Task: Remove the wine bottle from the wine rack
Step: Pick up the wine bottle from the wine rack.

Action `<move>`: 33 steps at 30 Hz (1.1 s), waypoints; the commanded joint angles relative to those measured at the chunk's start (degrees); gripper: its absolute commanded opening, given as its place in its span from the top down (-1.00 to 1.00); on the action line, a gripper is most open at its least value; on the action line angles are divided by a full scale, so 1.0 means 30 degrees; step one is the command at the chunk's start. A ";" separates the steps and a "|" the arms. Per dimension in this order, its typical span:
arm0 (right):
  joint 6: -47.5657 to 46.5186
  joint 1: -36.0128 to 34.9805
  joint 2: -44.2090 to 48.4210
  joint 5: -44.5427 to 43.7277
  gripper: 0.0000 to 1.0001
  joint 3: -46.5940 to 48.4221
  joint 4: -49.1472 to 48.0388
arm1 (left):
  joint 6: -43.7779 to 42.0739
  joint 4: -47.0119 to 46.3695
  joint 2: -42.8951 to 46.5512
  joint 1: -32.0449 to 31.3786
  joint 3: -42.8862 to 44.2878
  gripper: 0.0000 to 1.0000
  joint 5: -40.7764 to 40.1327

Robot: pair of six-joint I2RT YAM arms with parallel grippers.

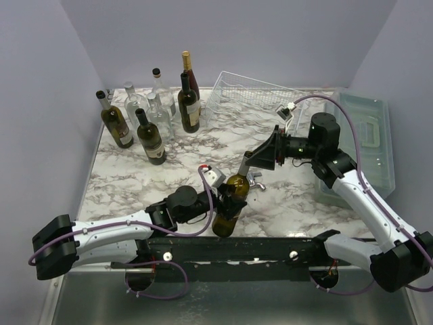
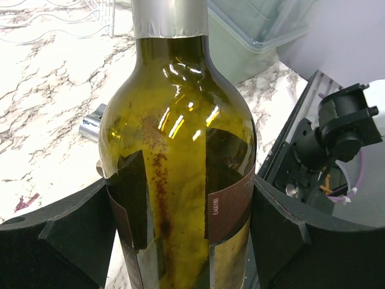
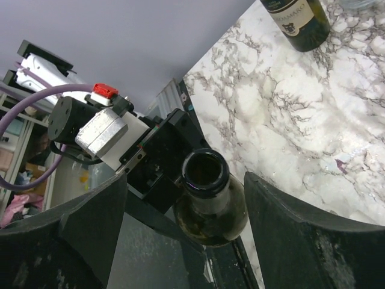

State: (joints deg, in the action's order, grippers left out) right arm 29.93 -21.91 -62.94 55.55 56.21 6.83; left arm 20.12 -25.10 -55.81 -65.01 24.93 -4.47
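An open green wine bottle (image 1: pixel 231 196) with a dark label is held tilted above the near edge of the marble table (image 1: pixel 298 203), off the rack. My left gripper (image 1: pixel 222 203) is shut on its body; the wrist view shows both black fingers (image 2: pixel 66 241) pressed against the labelled glass (image 2: pixel 180 150). My right gripper (image 1: pixel 247 168) hangs over the bottle's top, open, its fingers (image 3: pixel 289 223) standing on either side of the neck (image 3: pixel 206 174) with gaps on both sides. The white wire wine rack (image 1: pixel 250 100) sits at the back with no bottle showing in it.
Several other bottles (image 1: pixel 152 118), dark and clear, stand grouped at the back left. A translucent grey-green lidded bin (image 1: pixel 371 135) lies along the right edge. The black base rail (image 1: pixel 237 250) of the arms runs just in front of the held bottle.
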 commanded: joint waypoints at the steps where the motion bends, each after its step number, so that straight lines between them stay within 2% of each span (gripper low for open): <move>1: -0.0012 -0.0496 -0.0155 0.0826 -0.58 -0.0274 -0.1017 | -0.0152 -0.1958 -0.0302 -0.0413 0.1280 1.00 -0.1285; 9: -0.0088 -0.0875 -0.0654 0.0649 -0.24 -0.0194 -0.1001 | -0.0173 -0.2439 -0.0669 -0.0745 0.1446 1.00 -0.1601; 14: 0.0504 -0.0917 -0.0730 0.0694 -0.19 -0.0495 -0.1694 | -0.0086 -0.2653 -0.0845 -0.0915 0.1428 1.00 -0.1586; 18: 0.0662 -0.0928 -0.0824 0.0661 0.02 -0.0626 -0.2037 | -0.0034 -0.2822 -0.0900 -0.1004 0.1385 1.00 -0.1623; 22: 0.0510 -0.0921 -0.0871 0.0656 0.29 -0.0668 -0.2101 | -0.0004 -0.2963 -0.0864 -0.1033 0.1285 1.00 -0.1645; 23: 0.0370 -0.0921 -0.0871 0.0653 0.40 -0.0679 -0.2101 | 0.0002 -0.2970 -0.0904 -0.1034 0.1253 1.00 -0.1601; 26: -0.0062 -0.0922 -0.0849 0.0653 0.89 -0.0609 -0.2008 | 0.0053 -0.3072 -0.0936 -0.1034 0.1169 1.00 -0.1484; 27: -0.0350 -0.0928 -0.0799 0.0568 0.99 -0.0536 -0.1813 | 0.0133 -0.3129 -0.0965 -0.1034 0.1128 1.00 -0.1444; 28: -0.0579 -0.0913 -0.0756 0.0462 1.00 -0.0452 -0.1655 | 0.0185 -0.3174 -0.0992 -0.1015 0.1070 1.00 -0.1425; 29: -0.0851 -0.0906 -0.0688 0.0374 1.00 -0.0397 -0.1460 | 0.0297 -0.3204 -0.1018 -0.1034 0.1038 0.90 -0.1399; 33: -0.1534 -0.0928 -0.0543 0.0232 1.00 -0.0074 -0.1019 | 0.0998 -0.3234 -0.1251 -0.0990 0.0837 -0.08 -0.1028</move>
State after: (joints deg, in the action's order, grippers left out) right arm 27.49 -24.25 -65.34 56.03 54.74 1.80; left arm 20.73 -27.83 -59.44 -67.75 26.37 -8.34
